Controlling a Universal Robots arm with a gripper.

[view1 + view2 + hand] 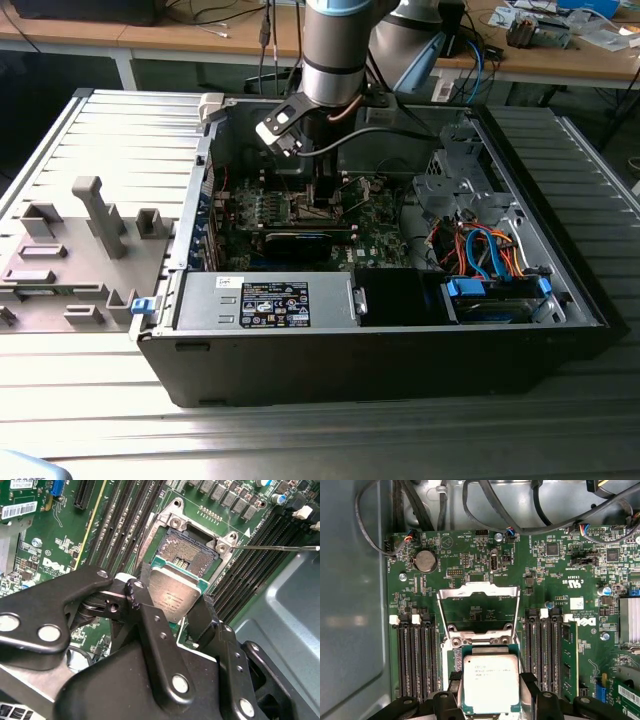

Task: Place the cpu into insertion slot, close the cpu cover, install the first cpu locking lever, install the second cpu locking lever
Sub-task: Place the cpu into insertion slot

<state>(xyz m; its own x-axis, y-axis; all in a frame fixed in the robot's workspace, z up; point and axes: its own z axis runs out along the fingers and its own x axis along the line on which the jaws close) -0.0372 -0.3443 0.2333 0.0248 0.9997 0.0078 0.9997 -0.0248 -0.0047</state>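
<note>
1. Presently the pincer is clamped on the cpu, one finger on each of two opposite edges, with the metal top facing up. The first wrist view confirms the grip: pincer, cpu.
2. The insertion slot lies just beyond and below the fingertips. Its dark pin field is partly exposed past the chip's far edge, so I judge the chip not yet seated.
3. The cpu cover stands swung open on the far side of the slot from the pincer. A thin locking lever stands free to one side.
4. Memory slots flank the pincer on both sides, near the fingers.
5. The arm reaches down into the open computer case, which rests on the table.
6. Judgement on doing this step well:
   - Keep the chip level.
   - Square its corners to the slot's rim before descent.
   - Lower it straight, with no sliding across the pins.
   - Keep the fingers clear of the raised cover.
   - Let go only once the chip sits flat within the rim.
</note>
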